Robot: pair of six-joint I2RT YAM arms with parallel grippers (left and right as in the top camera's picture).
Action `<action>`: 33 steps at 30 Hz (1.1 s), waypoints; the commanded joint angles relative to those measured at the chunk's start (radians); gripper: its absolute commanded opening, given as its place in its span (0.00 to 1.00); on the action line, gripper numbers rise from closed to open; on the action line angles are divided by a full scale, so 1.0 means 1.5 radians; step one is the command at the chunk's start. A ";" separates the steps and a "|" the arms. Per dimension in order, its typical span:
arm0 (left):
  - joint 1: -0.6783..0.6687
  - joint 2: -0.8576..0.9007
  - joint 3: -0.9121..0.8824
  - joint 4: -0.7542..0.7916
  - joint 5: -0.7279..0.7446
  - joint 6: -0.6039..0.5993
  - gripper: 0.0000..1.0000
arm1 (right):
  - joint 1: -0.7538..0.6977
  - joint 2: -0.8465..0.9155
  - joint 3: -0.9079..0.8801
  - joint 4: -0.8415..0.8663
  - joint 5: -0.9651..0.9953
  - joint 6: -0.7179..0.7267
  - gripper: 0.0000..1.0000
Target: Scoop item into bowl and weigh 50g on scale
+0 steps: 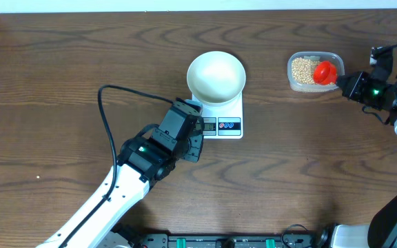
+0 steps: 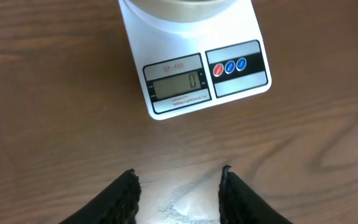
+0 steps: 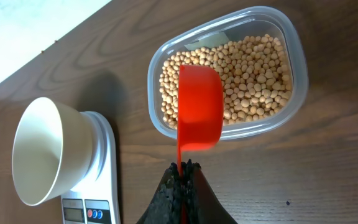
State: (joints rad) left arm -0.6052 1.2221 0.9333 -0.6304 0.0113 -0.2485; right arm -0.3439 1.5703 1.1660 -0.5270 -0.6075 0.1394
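Observation:
The white bowl (image 1: 216, 76) stands empty on the white scale (image 1: 229, 126); its display (image 2: 178, 84) reads 0 in the left wrist view. The bowl (image 3: 39, 152) and scale (image 3: 101, 180) also show in the right wrist view. Pale tan beans (image 1: 302, 69) fill a clear plastic tub (image 1: 313, 86) at the right; the beans (image 3: 253, 74) show in the right wrist view too. My right gripper (image 3: 182, 167) is shut on the handle of a red scoop (image 3: 199, 106), held over the tub's near edge, and the scoop (image 1: 324, 71) shows from overhead. My left gripper (image 2: 178, 177) is open and empty just in front of the scale.
The clear tub (image 3: 294, 46) sits on the brown wooden table, right of the scale. A black cable (image 1: 112, 89) loops left of the left arm. A white wall edge runs along the table's far side.

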 commanded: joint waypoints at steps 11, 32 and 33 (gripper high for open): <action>0.000 0.000 -0.006 -0.003 -0.016 -0.025 0.98 | -0.002 -0.007 0.011 0.000 -0.001 -0.014 0.01; 0.000 -0.001 -0.006 0.002 -0.016 -0.025 0.98 | 0.094 -0.006 0.327 -0.320 0.293 -0.039 0.01; 0.000 -0.001 -0.006 0.002 -0.016 -0.025 0.98 | 0.101 -0.005 0.341 -0.331 0.314 -0.039 0.01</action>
State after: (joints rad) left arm -0.6052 1.2221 0.9333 -0.6247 0.0002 -0.2852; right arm -0.2214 1.5703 1.6150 -0.9958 -0.2901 0.0952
